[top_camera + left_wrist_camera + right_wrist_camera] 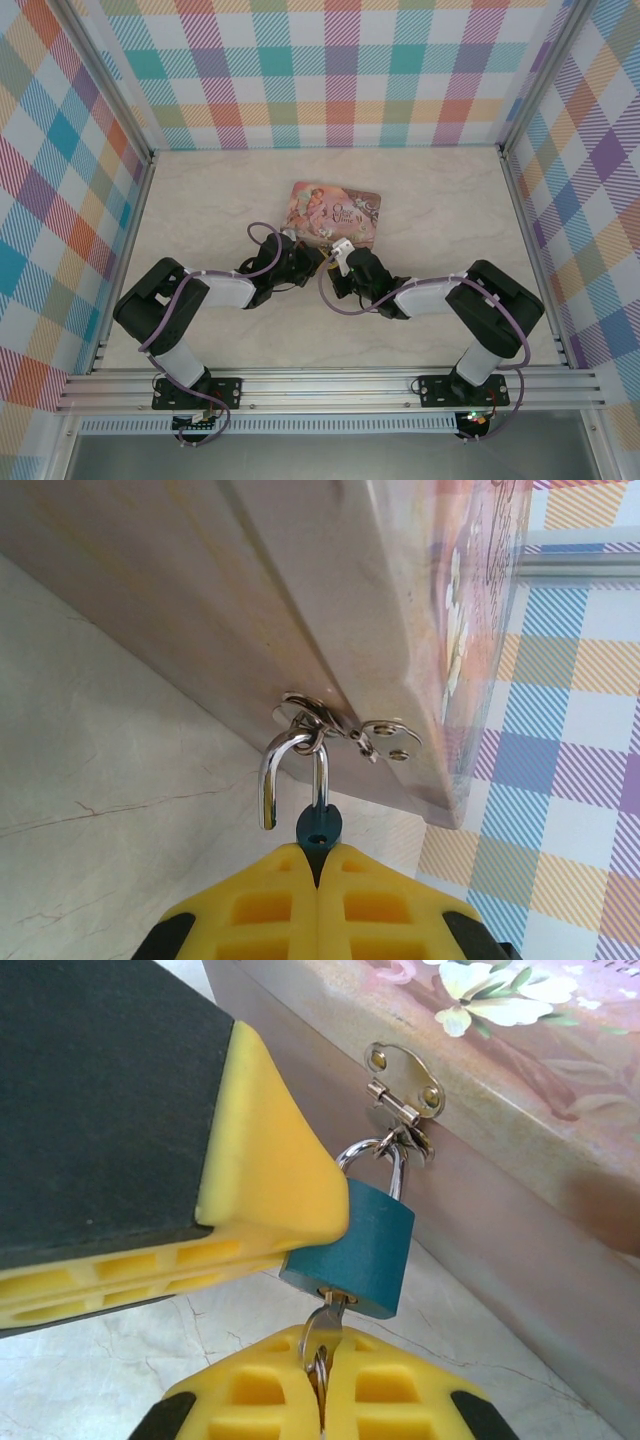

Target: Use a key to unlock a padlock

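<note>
The small blue padlock (352,1248) hangs by its silvery shackle (270,780) from the hasp (405,1082) on the front of the pink tin (335,212). My left gripper (318,865) is shut on the padlock body (318,828). One leg of the shackle ends free, out of the body. The key (328,1322) is pushed into the keyhole on the padlock's underside, and my right gripper (322,1365) is shut on its head. A yellow left finger (270,1190) presses on the padlock's side. In the top view both grippers (312,262) (337,268) meet at the tin's near edge.
The tin lies flat on the pale marble table (200,200), just beyond the two grippers. Plaid walls (60,200) with metal frame rails close in the left, right and back sides. Both arms fold inward from their bases.
</note>
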`<state>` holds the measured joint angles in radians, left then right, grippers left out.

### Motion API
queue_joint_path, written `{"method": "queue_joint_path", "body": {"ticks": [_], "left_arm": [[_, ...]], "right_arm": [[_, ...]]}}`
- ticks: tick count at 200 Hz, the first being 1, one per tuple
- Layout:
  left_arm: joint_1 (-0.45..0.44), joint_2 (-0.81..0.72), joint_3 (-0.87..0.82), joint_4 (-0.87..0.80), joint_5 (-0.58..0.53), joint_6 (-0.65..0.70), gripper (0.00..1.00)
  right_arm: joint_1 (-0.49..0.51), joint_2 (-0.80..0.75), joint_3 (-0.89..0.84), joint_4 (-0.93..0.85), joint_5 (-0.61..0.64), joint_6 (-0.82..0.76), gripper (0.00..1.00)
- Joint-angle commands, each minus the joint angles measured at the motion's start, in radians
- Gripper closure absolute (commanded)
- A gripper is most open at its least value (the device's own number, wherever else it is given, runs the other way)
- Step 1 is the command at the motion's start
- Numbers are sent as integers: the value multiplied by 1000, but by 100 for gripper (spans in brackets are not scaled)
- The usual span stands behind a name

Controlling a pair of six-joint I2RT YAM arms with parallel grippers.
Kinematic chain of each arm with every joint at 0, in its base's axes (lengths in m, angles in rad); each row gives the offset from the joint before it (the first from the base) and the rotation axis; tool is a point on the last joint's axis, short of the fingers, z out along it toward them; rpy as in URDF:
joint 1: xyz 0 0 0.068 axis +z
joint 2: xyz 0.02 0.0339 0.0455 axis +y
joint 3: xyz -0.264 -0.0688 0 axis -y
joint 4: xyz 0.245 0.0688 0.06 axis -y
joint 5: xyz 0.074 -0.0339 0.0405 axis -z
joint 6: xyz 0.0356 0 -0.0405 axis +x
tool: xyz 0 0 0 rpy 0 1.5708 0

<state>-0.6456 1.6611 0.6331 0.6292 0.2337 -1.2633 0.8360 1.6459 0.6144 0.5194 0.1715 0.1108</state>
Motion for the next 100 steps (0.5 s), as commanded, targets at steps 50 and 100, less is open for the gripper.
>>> {"method": "queue_joint_path", "body": {"ticks": [50, 100], "left_arm": [[-8, -16, 5, 7, -7, 73, 100], [-7, -23, 8, 9, 4, 95, 100]], "right_arm": [[-123, -169, -80, -53, -320, 46, 54], [-266, -194, -75, -33, -579, 336, 50]]}}
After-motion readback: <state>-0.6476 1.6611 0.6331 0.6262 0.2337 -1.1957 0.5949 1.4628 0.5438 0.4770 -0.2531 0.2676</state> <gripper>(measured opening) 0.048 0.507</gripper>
